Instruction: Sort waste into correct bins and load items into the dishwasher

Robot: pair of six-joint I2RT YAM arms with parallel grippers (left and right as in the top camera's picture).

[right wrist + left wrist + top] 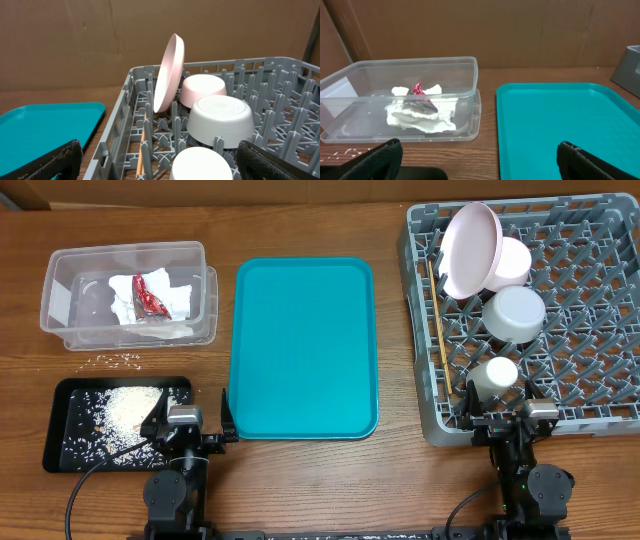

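White napkins [135, 298] and a red wrapper [150, 297] lie in the clear tub [60, 275]; they also show in the left wrist view [422, 112]. Rice [125, 412] lies in the black tray [62, 450]. The grey rack [600, 405] holds the upright pink plate [470, 248], the small pink dish [512, 262], the grey-white bowl [515, 314], the white cup [494, 374] and the chopsticks [437, 310]. My left gripper [190, 425] is open and empty at the table's front, near the teal tray's corner. My right gripper [510, 420] is open and empty at the rack's front edge.
A teal tray [305, 350] lies bare in the middle. A few rice grains [115, 361] lie on the wood between the tub and the black tray. In the right wrist view the cup [200, 165] sits just in front of the fingers.
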